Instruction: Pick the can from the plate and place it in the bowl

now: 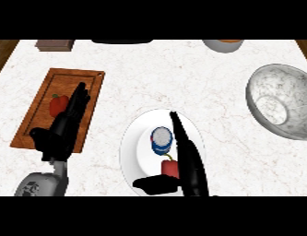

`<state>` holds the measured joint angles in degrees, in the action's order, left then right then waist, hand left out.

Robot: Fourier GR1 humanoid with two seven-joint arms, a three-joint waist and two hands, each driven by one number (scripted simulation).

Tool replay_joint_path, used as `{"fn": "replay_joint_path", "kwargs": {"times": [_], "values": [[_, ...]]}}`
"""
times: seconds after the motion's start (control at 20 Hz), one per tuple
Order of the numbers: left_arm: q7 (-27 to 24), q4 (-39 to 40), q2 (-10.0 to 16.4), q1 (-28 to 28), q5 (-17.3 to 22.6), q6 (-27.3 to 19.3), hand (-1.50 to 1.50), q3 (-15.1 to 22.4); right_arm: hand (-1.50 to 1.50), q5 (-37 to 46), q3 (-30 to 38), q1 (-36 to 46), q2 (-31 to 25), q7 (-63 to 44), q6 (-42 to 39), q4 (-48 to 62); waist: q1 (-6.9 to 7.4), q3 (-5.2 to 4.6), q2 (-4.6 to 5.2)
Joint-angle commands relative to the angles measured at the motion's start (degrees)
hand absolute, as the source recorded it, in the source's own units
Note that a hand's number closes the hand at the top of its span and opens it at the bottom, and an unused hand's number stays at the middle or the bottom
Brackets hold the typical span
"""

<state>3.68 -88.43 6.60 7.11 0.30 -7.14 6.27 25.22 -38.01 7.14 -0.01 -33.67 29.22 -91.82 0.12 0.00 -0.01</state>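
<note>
Blue-and-white can [161,140] stands upright on the plate [130,154], lower centre, just left of the right hand [185,156], whose fingers are straight and apart. The bowl [288,103] lies at the right edge.

No readable text or number anywhere, not even on the can [161,140].

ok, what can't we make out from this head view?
- Red item on the plate: the right hand covers much of it, so its kind is unclear.
- Can: whether the right hand touches it cannot be told.
- Red vegetable on the cutting board: partly hidden by the left hand.
- Brown block, dark object and small bowl: cut off by the top edge.
</note>
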Motion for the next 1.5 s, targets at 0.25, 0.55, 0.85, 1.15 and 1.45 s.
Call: {"fn": "replay_joint_path", "kwargs": {"times": [0.25,0.55,0.85,1.15,1.45], "values": [[0.36,2.74,-1.02,3.57,-1.49,0.84,0.0,-2.05,-1.5,0.19,-1.14,1.83,0.01,3.48,4.13,9.76,-0.19,-0.01,0.0],[0.89,2.9,-1.14,4.0,-0.73,2.05,0.0,-3.06,-1.5,0.28,-1.31,10.5,0.01,-0.59,6.79,20.37,0.17,0.0,0.08],[-0.84,2.16,-0.91,1.32,-0.89,3.55,0.0,-4.12,-1.5,-5.17,-4.43,11.63,0.0,2.71,8.43,23.55,0.32,0.0,0.07],[3.79,-2.95,-3.05,0.85,-3.21,0.45,0.0,-1.41,1.5,-0.04,-2.37,11.38,-2.95,9.83,-4.64,24.44,0.05,0.01,0.0],[1.95,-3.1,-3.59,-1.66,-4.22,1.74,0.0,-0.43,1.5,-5.8,-7.39,14.08,-0.02,12.47,3.48,28.66,0.46,0.02,0.07]]}}
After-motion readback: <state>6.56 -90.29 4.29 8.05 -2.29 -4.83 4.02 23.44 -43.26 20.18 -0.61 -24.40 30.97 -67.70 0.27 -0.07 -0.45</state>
